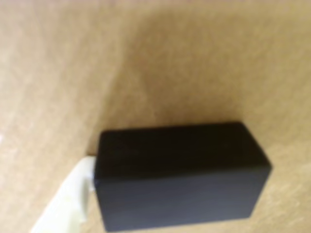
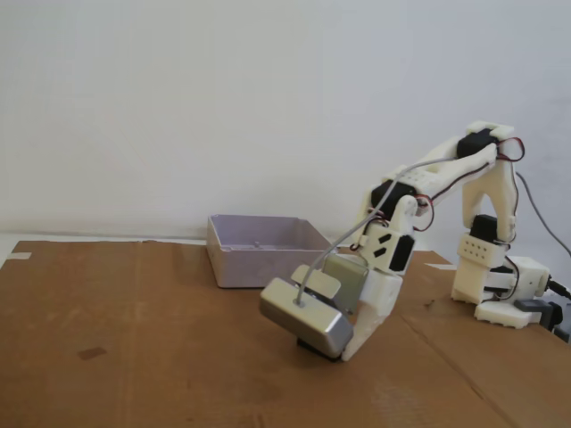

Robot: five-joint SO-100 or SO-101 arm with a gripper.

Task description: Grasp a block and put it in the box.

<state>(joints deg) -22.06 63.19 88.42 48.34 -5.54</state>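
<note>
In the wrist view the black block (image 1: 182, 177) fills the lower middle, blurred and close to the lens. One white finger (image 1: 82, 187) presses on its left end; the other finger is hidden. My gripper (image 1: 181, 180) looks shut on the block. In the fixed view the gripper (image 2: 328, 348) hangs low over the cardboard, and the block (image 2: 317, 346) shows as a dark sliver under the grey camera housing (image 2: 303, 316), seemingly resting on the surface. The lilac-grey box (image 2: 259, 263) stands behind and to the left of the gripper, apart from it.
Brown cardboard (image 2: 134, 339) covers the table, with a seam running past the arm's white base (image 2: 500, 285) at the right. A white wall stands close behind the box. Cables trail from the base at the far right.
</note>
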